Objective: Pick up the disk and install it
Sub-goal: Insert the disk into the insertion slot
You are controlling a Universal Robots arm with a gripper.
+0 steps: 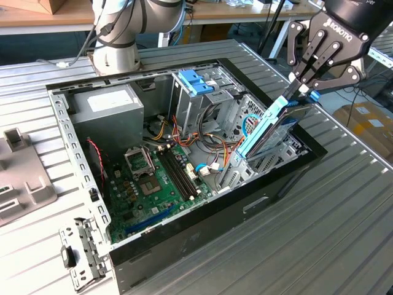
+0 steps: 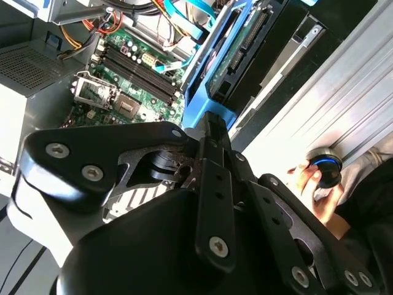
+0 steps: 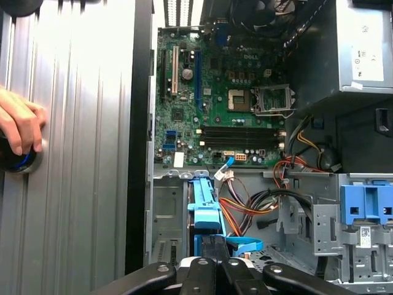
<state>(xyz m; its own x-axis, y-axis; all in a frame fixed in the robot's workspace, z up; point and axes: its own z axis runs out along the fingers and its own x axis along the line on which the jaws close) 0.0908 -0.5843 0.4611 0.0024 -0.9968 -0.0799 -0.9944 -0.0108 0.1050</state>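
The disk (image 1: pixel 274 132), a grey drive with bright blue side rails, stands steeply tilted over the drive bay at the open computer case's (image 1: pixel 184 243) end on the exterior view's right. Its lower end is down inside the case, among the cage metal. My gripper (image 1: pixel 299 91) is shut on its upper end. In the second wrist view the disk (image 2: pixel 236 49) reaches away from the gripper (image 2: pixel 212 126) toward the bay. In the first wrist view its blue rail (image 3: pixel 204 209) runs out from the gripper (image 3: pixel 212 258).
A green motherboard (image 1: pixel 153 178) lies on the case floor beside the grey power supply (image 1: pixel 107 114). Loose cables (image 1: pixel 212 132) and a blue bracket (image 1: pixel 196 81) crowd the drive cage. A person's hand (image 2: pixel 305 181) rests on a round controller (image 2: pixel 325 169) on the table.
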